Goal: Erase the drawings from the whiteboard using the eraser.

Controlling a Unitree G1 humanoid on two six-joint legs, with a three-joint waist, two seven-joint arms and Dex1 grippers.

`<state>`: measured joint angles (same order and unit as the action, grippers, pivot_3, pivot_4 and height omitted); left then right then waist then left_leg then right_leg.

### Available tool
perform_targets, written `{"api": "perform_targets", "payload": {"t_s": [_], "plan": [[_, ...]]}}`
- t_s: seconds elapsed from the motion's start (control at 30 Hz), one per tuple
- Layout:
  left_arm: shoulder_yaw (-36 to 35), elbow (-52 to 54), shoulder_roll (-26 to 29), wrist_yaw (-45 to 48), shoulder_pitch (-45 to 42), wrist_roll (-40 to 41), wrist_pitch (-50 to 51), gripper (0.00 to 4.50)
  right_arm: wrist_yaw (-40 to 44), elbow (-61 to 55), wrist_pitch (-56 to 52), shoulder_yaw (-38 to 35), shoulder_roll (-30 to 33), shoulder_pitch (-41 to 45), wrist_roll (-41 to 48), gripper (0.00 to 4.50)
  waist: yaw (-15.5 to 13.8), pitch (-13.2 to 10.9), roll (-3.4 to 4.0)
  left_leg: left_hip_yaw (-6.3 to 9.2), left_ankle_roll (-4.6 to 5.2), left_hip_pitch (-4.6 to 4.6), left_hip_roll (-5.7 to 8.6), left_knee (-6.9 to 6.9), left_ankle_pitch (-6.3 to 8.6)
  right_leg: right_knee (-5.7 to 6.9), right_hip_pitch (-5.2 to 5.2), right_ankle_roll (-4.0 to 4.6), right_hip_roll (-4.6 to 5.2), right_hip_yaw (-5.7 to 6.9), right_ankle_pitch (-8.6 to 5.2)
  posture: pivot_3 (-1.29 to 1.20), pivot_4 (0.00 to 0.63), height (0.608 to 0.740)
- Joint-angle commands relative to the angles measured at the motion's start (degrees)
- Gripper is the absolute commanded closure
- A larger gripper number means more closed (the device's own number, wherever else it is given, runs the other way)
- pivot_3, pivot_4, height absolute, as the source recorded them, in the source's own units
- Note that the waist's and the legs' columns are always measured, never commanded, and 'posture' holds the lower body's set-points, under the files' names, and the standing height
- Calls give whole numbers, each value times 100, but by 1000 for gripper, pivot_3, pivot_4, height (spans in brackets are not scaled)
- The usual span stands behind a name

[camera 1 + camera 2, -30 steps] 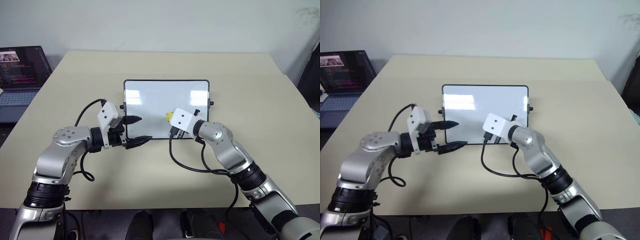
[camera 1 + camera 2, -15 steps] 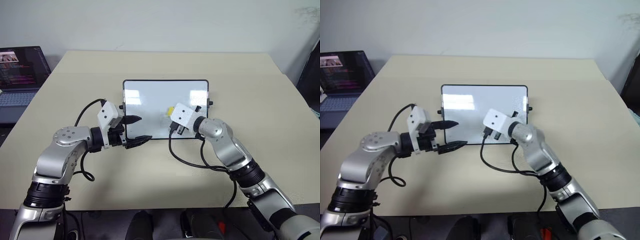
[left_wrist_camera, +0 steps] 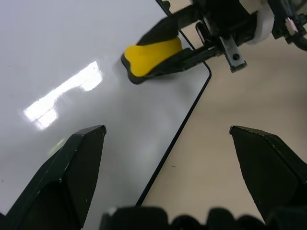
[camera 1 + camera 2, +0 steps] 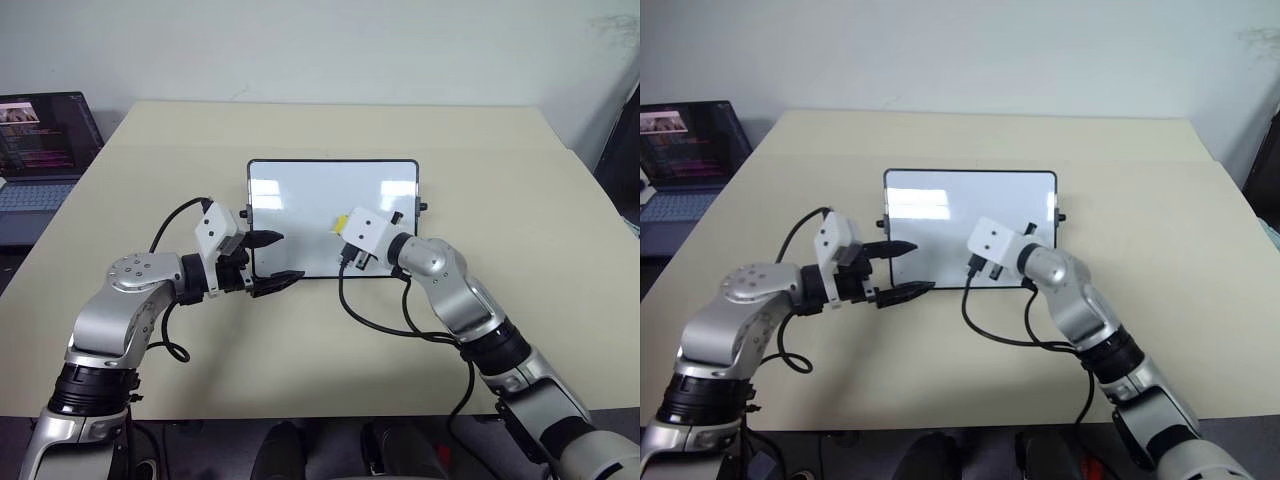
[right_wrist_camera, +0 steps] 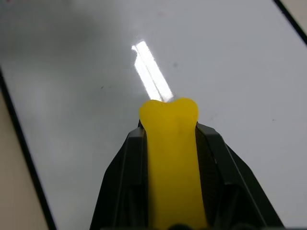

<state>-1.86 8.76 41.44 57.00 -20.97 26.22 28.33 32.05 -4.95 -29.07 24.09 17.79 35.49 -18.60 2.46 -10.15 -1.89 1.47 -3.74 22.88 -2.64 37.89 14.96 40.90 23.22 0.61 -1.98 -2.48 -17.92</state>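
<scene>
The whiteboard [image 4: 300, 195] stands in the middle of the beige table, with a black frame and a glossy white face. The drawings are out of view; the face I see is plain white. My right gripper [image 4: 343, 226] is shut on the yellow eraser [image 4: 341, 221], which rests on the board's lower right part. The same eraser [image 5: 171, 143] shows between the black fingers [image 5: 122, 177], and again as the eraser [image 3: 153, 53] from the left wrist. My left gripper [image 4: 273, 260] stands open at the board's lower left corner, one finger over the board and one over the table.
An open laptop [image 4: 40, 145] sits off the table's far left edge. Black cables [image 4: 375, 325] loop down from both wrists onto the table [image 4: 480, 170] in front of the board. Bare tabletop lies all around the board.
</scene>
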Motion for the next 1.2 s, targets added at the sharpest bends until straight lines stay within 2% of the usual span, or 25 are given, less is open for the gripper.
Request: {"api": "perform_targets", "payload": {"t_s": [0.03,0.23,0.37,0.6,0.73,0.97,1.03,1.07,1.13,1.2], "plan": [[74,126,-93,77,-228,36,-114,0,-90,-717,-426,-557,-32,-373,249,3503,-32,0,0,0,0,1,0,0,0,0,0,0,0,0,0,0,150,740],[626,53,-396,387,-700,-133,-348,0,-506,-2550,-1686,-1856,-375,-1209,632,3503,-88,0,1,0,-1,6,4,0,0,0,1,-1,0,4,0,0,150,740],[1050,0,-644,616,-921,-276,-582,0,-785,-3186,-2293,-2435,-451,-1856,707,3503,-78,0,0,-2,-1,5,4,-2,0,-5,0,-2,0,-2,-1,0,150,740],[1386,-118,-1028,857,-1089,-375,-836,0,-1319,-2851,-2280,-2987,-660,-2399,918,3503,0,-1,1,-12,-1,-5,9,-2,0,3,1,-5,-20,-14,-3,0,150,740],[1473,-193,-1204,921,-1203,-411,-946,0,-1667,-2296,-1992,-3393,-730,-2309,1102,3503,-7,-1,1,-15,-1,-3,11,-2,0,4,1,-7,-29,-8,-4,0,150,740],[1556,-185,-1348,983,-1284,-489,-1029,0,-1928,-1659,-1704,-3599,-759,-2215,1467,3503,-3,-1,2,-19,-1,-2,10,-3,0,-1,1,-3,-29,-13,-2,0,150,740],[1575,-146,-1378,979,-1270,-502,-1014,0,-2053,-1502,-1511,-3744,-781,-2162,1583,2772,-7,-1,2,-18,-1,-1,10,-3,0,0,1,-4,-29,-12,-2,0,150,740],[1578,-125,-1385,977,-1255,-502,-1003,0,-2089,-1469,-1455,-3793,-797,-2146,1651,2586,-12,-1,2,-19,-1,-1,10,-3,0,0,1,-4,-29,-13,-2,0,150,740],[1579,-104,-1383,986,-1228,-505,-1002,0,-2136,-1442,-1390,-3809,-786,-2143,1736,1935,-12,-1,2,-19,-1,1,10,-3,0,-1,1,-4,-28,-14,-2,0,150,740],[1577,-110,-1371,986,-1207,-508,-1010,0,-2190,-1452,-1356,-3839,-769,-2149,1807,1098,-10,-1,2,-19,-1,0,9,-3,0,-1,1,-4,-28,-16,-2,0,150,740]]}}
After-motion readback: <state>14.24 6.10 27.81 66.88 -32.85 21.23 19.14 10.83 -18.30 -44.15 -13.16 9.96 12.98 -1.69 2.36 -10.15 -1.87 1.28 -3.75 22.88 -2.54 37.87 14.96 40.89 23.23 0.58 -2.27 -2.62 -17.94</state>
